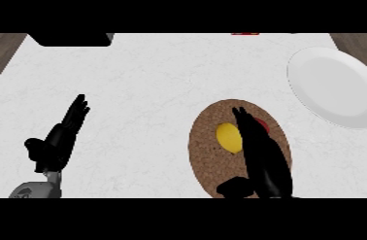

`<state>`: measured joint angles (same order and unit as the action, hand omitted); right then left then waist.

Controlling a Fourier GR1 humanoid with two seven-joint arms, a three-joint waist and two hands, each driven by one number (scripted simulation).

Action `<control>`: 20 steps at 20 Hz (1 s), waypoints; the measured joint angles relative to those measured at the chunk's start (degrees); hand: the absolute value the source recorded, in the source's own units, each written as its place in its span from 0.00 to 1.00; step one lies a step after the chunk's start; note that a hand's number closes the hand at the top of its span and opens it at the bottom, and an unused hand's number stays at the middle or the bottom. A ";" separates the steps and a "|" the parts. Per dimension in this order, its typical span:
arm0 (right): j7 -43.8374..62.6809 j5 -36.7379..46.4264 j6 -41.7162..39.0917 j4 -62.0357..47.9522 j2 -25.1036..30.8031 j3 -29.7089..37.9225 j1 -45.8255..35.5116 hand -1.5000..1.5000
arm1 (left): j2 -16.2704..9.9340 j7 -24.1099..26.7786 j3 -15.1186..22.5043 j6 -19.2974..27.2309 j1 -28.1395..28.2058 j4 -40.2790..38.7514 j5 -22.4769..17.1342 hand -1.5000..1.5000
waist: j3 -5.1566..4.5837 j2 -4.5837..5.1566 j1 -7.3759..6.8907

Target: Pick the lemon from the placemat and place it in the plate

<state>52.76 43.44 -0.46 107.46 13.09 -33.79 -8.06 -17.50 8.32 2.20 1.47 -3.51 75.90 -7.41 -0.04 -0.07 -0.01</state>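
Overhead, a white plate (pixel 331 86) holds nothing; the lemon (pixel 228 137) lies on the cork placemat (pixel 206 156) beside the right hand (pixel 259 151), fingers straight; left hand (pixel 63 134) rests released

Right hand (pixel 259 151) lies across the placemat (pixel 208 156), hiding its middle and right portion; lemon (pixel 228 137) right side covered by the fingers; a red object (pixel 262 125) shows only as a sliver past the fingers, identity cannot be told; plate (pixel 331 86) cut off by the right edge; dark object (pixel 72 39) at top left cut by the upper band; small red item (pixel 245 34) at top edge too small to identify; left forearm (pixel 34 189) cut at the bottom.
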 measured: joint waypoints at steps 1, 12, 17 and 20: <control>-0.10 -0.21 -0.94 -0.63 0.21 0.78 -0.12 0.00 | 0.52 -0.42 0.24 0.43 -0.29 0.17 0.51 0.50 | 0.01 0.01 0.00; -2.37 1.99 -6.31 -9.78 -4.14 4.42 -1.48 0.00 | 1.97 0.18 -1.90 -1.64 0.60 -0.03 2.31 0.50 | 0.04 0.06 -0.09; -5.53 4.37 -6.39 -15.89 -5.63 7.02 -2.71 0.00 | 2.48 -0.84 -3.06 -2.44 0.21 0.29 3.05 0.50 | 0.03 0.05 -0.12; -6.01 6.44 -6.42 -18.69 -7.18 7.87 -3.45 0.00 | 3.01 -1.32 -3.34 -2.65 0.51 1.43 3.85 0.50 | 0.02 0.01 -0.14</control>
<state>46.75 49.88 -6.87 88.77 5.90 -25.92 -11.52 -14.49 7.00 -1.14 -1.18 -3.00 77.33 -3.56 -0.02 -0.05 -0.15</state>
